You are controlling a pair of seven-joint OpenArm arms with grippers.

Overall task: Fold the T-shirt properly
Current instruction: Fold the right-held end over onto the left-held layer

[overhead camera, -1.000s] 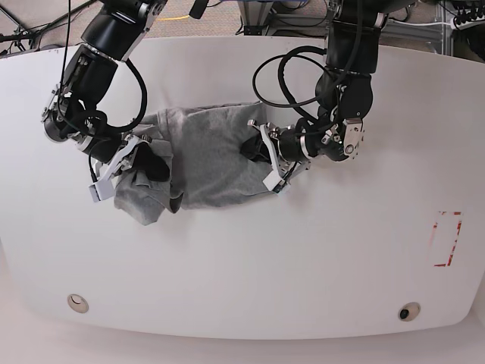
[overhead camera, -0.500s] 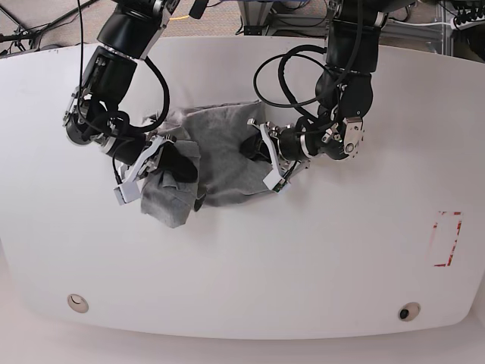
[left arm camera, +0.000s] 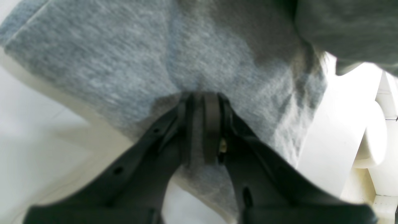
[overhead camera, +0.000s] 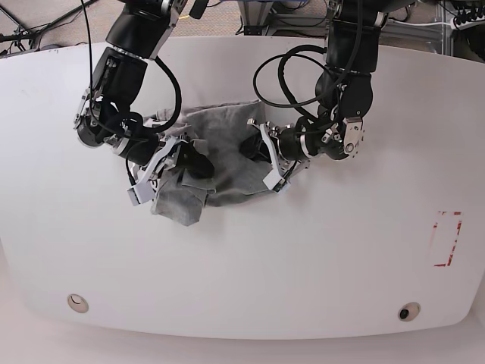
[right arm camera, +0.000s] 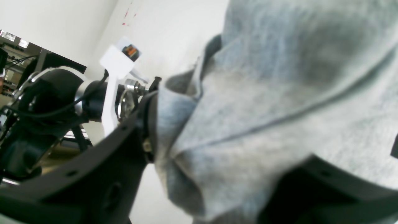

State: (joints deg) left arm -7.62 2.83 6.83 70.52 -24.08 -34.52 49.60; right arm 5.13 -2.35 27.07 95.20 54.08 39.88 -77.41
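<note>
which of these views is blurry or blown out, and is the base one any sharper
Left wrist view: the left tool is soft and dark up close, the T-shirt weave blurred, and the table at right washes out to white. Right wrist view: the right tool and cloth are out of focus. Base view: sharper and evenly lit, with soft shadows under the arms.

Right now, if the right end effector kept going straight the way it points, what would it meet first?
More of the T-shirt: the right end effector points across the grey cloth toward the left end effector, shut on the far side. Depth is unclear in the base view.
</note>
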